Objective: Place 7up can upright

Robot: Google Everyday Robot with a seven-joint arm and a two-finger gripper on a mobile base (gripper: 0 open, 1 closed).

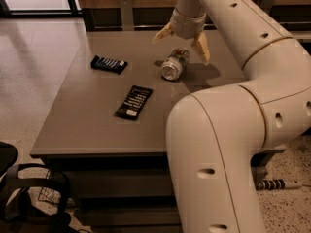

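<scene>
The can (174, 64) is lying on its side on the table (92, 130), near the far edge, at about 1 o'clock from the table's middle. Its shiny end is facing 7 o'clock, toward the camera, and its body is running back toward 1 o'clock. The label is showing dark green, too blurred to read.

The gripper (181, 47) is hanging just above the can's far end, pointing down from the arm (252, 47), which is bending in from 3 o'clock and filling the right side of the view. Its fingers are standing wide apart and holding nothing. One fingertip (157, 37) is sitting at 11 o'clock from the can, the other (204, 55) at 3 o'clock from it. Both tips are looking clear of the can, though I cannot tell whether any part of the gripper is touching it.

The far bar (109, 64) is lying flat at 9 o'clock from the can, well apart from it. The near bar (133, 102) is lying flat at 7 o'clock from the can, near the table's middle, its length running from 1 to 7 o'clock. The two bars are lying apart.
</scene>
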